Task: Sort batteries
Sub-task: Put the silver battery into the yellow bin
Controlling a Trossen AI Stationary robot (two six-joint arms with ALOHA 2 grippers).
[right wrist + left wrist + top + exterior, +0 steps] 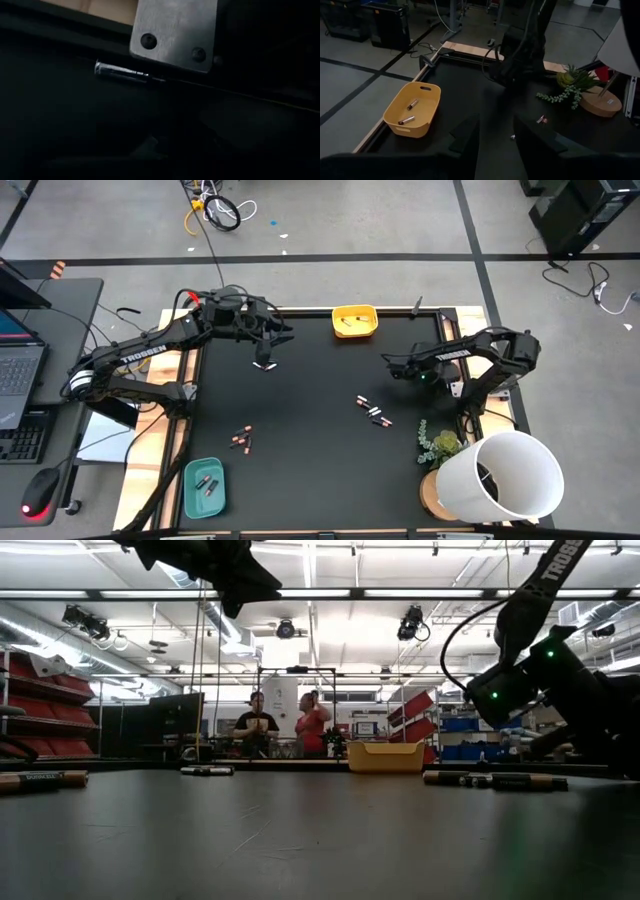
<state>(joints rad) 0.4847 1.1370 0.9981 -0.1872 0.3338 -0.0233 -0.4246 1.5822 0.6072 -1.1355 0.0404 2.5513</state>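
Loose batteries lie on the black mat in three places: right of centre (372,412), toward the left (241,440) and below my left gripper. A yellow tray (355,322) at the far edge holds two batteries (410,111). A teal tray (204,486) at the near left holds two more. My left gripper (497,125) hovers open and empty above the far left of the mat (280,340), pointing across at the right arm. My right gripper (396,368) is low over the far right of the mat, away from the clusters. Its wrist view is dark but shows a shiny, battery-like cylinder.
A white lampshade (510,475) on a wooden base and a small green plant (440,445) crowd the near right corner. Wooden strips frame the mat. A laptop and mouse sit on a desk left of the table. Two people (285,725) stand far behind.
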